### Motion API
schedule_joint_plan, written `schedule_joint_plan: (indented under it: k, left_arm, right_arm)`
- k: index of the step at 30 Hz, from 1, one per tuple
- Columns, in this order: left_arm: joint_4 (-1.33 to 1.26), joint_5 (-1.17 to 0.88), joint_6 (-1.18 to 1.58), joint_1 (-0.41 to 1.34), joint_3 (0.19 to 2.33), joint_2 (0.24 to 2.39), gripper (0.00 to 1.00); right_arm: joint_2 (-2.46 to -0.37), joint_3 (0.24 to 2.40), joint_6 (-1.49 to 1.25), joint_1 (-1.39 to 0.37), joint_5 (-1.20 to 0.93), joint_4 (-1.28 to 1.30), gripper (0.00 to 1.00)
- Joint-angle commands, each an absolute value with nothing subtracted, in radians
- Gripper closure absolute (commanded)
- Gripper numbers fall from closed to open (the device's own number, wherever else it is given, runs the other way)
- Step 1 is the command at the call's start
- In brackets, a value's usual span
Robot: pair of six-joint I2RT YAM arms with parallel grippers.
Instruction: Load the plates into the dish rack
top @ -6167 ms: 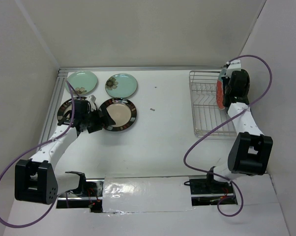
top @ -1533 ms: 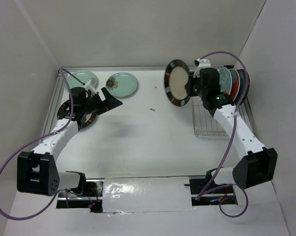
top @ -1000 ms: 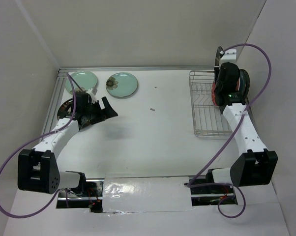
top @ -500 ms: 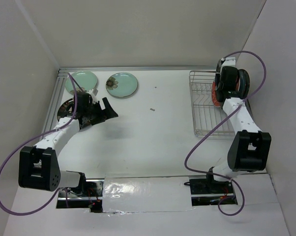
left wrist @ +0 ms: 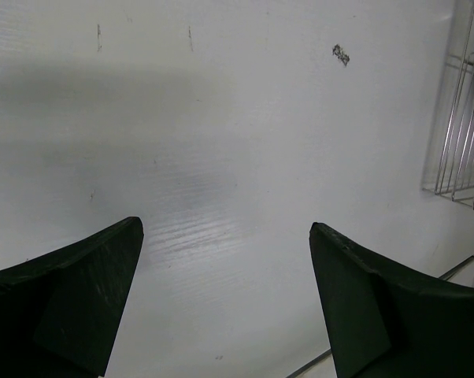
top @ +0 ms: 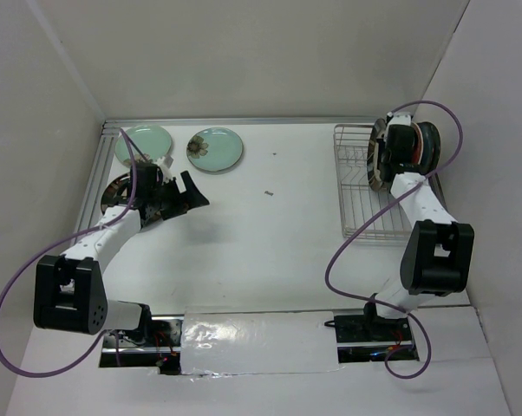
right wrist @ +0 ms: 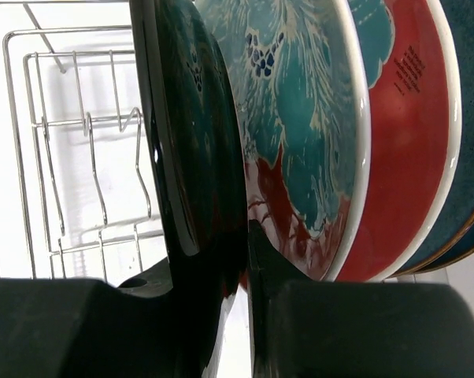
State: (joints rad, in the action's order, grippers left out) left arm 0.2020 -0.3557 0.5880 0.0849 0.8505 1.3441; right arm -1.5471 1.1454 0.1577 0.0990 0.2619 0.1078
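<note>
Dark-rimmed plate (right wrist: 194, 142) upright in dish rack (top: 356, 208) beside red floral plate (right wrist: 300, 118), right gripper (right wrist: 235, 268) clamped on its rim. Left gripper (left wrist: 225, 228) jaws wide apart above table (left wrist: 221, 118).

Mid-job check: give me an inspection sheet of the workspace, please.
Surface: white table, faint scuffs.
Job's things: dish rack holds red-orange plates and dark teal plates upright; two mint plates and flat striped plate lie far left.
Clutter: dark speck mid-table.
Tools: left tool open, empty, above table; right tool shut on held striped plate, upright beside the red-orange ones.
Cables: purple cables loop off both arms.
Surroundings: white walls; nothing else seen.
</note>
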Motion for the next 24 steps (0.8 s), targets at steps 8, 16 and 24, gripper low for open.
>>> schedule_joint_plan:
  k: [8,16,24]
  left_arm:
    - [0.117,-0.399,0.658,0.063,0.87,1.37,0.0]
    - [-0.007,-0.342,0.804,0.054,0.861,1.394,0.0]
    - [-0.218,-0.256,1.066,0.054,0.85,1.554,0.0]
  right_arm:
    - [-1.491,1.227,0.114,0.104,0.258,0.006,0.42]
    - [-1.381,1.324,0.066,0.067,0.235,0.158,0.29]
    - [-1.212,1.249,-0.144,-0.018,0.052,0.172,0.25]
